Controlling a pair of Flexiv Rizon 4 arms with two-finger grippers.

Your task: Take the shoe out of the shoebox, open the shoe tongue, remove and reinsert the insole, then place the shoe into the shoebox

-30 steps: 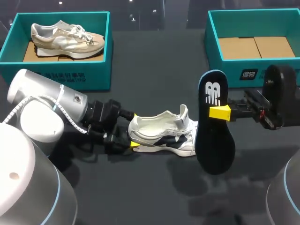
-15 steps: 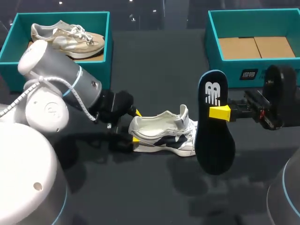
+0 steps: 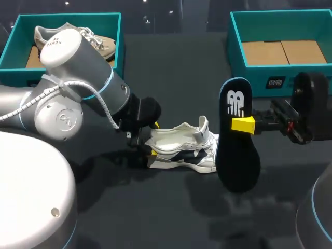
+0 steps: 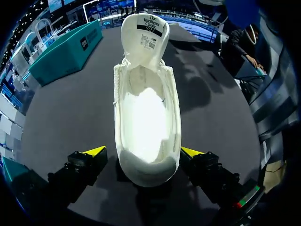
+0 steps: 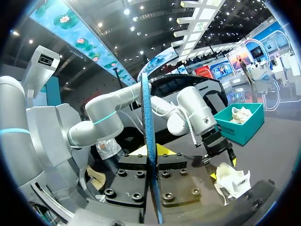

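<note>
Dark, flat insole (image 3: 237, 161) stands pinched in right hand (image 3: 243, 125) beside white shoe (image 3: 181, 148).

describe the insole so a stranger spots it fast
Find the teal shoebox on the robot's right. In front of it the right arm holds the insole upright in its jaws: flat, dark, white logo, unlike the white shoe beside it.

The dark table (image 3: 176, 78) bears white shoe (image 3: 179, 150), left shoebox (image 3: 31, 19), right shoebox (image 3: 249, 78).
</note>
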